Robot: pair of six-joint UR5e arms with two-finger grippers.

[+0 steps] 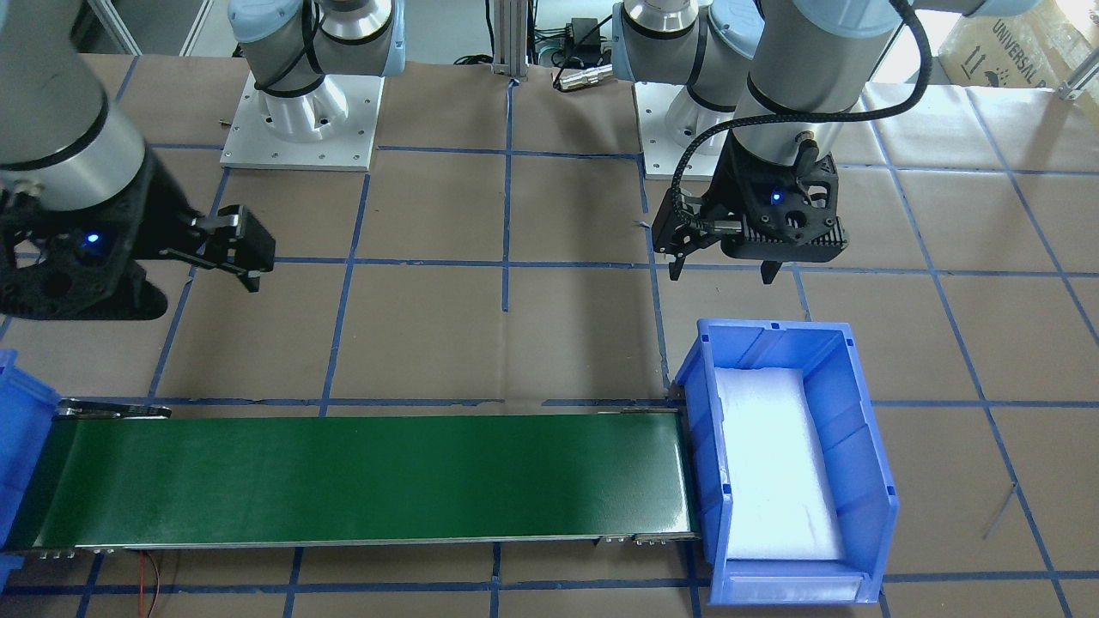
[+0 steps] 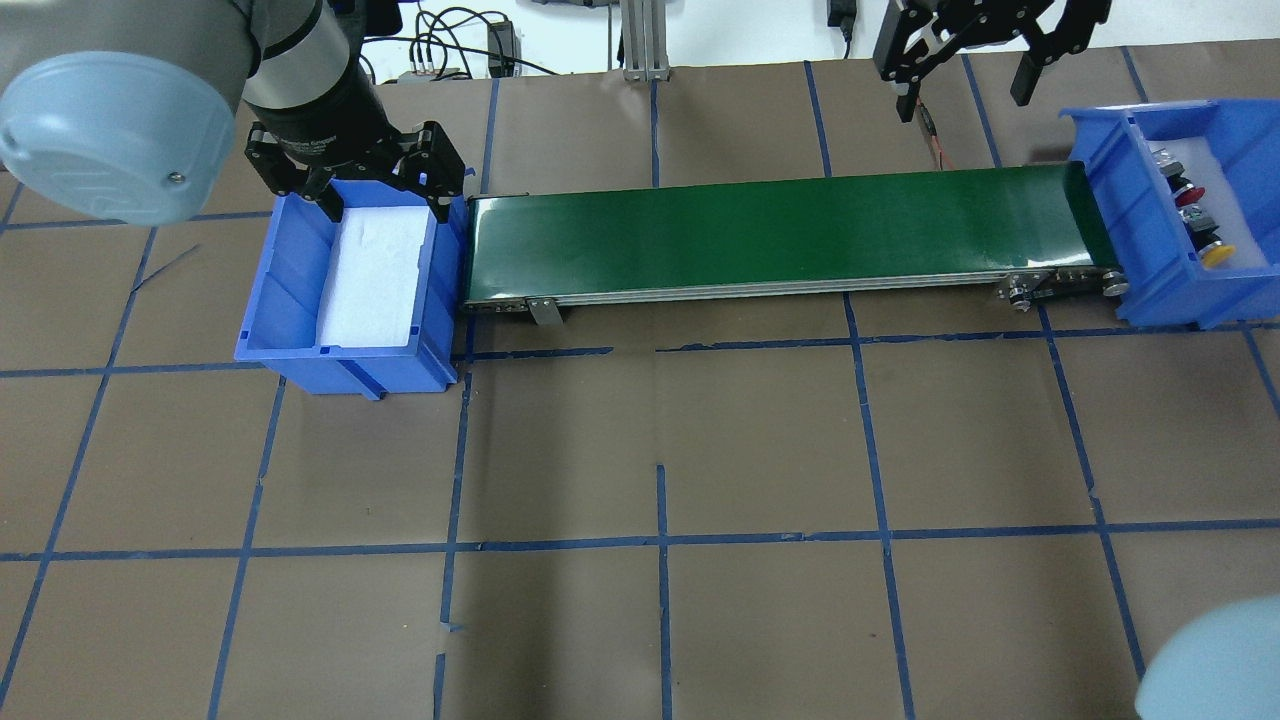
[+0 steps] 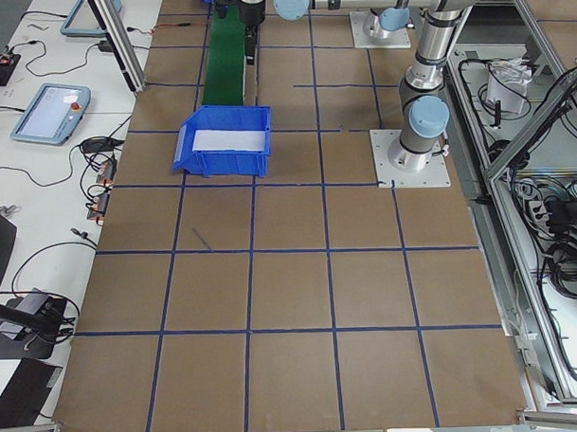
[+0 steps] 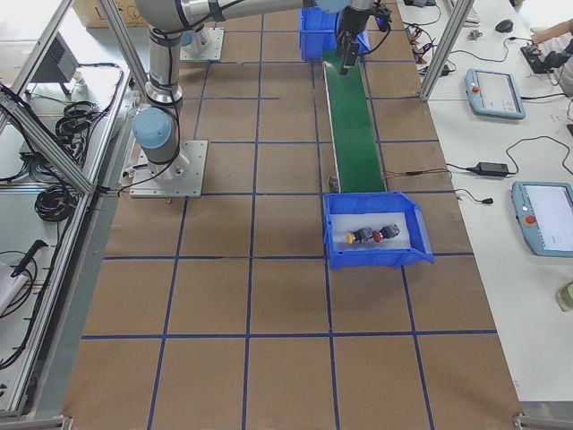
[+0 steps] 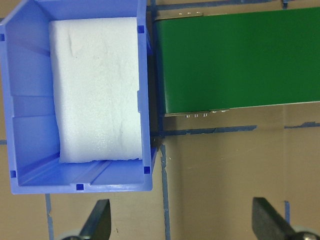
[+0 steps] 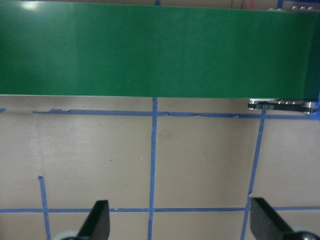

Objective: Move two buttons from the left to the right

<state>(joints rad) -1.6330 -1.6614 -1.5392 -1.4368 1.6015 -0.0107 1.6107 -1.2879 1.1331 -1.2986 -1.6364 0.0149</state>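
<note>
Buttons side by side in rt bin at belt end; L gripper, R gripper both agape, empty.

Green conveyor belt runs between left bin and right bin.

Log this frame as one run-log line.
yellow button, red button: in right bin | left bin: foam only | belt: bare | left end effector: open, empty | right end effector: open, empty
</note>
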